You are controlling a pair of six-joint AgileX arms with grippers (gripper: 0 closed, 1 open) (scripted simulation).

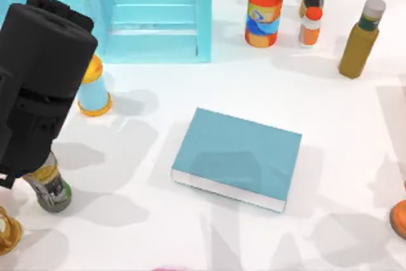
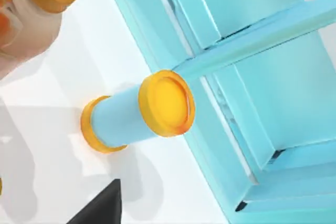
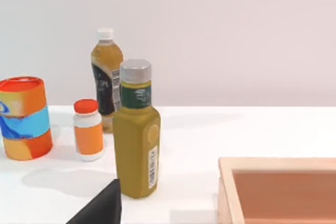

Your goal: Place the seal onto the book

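White tabletop (image 1: 355, 131) from above, light-blue cabinet (image 1: 158, 14) at the back; thick teal-blue book with white page edges (image 1: 238, 157) lying flat at centre, cover bare. Black left arm (image 1: 38, 80) looming over the table's left. Seal unlocated, so still the reach-and-pick step; locating and gripping it next. Left wrist view: blue orange-rimmed cylinder (image 2: 136, 114) beside the cabinet, finger state impossible to tell. Right wrist view: olive-green squarish bottle (image 3: 136, 135), wooden tray (image 3: 278, 190); finger state likewise untellable.

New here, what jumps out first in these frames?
The thick teal-blue closed book lies flat mid-table with nothing on it. A big black arm looms over the table's left side, above a light-blue cylinder with orange rims, and a light-blue cabinet stands at the back left.
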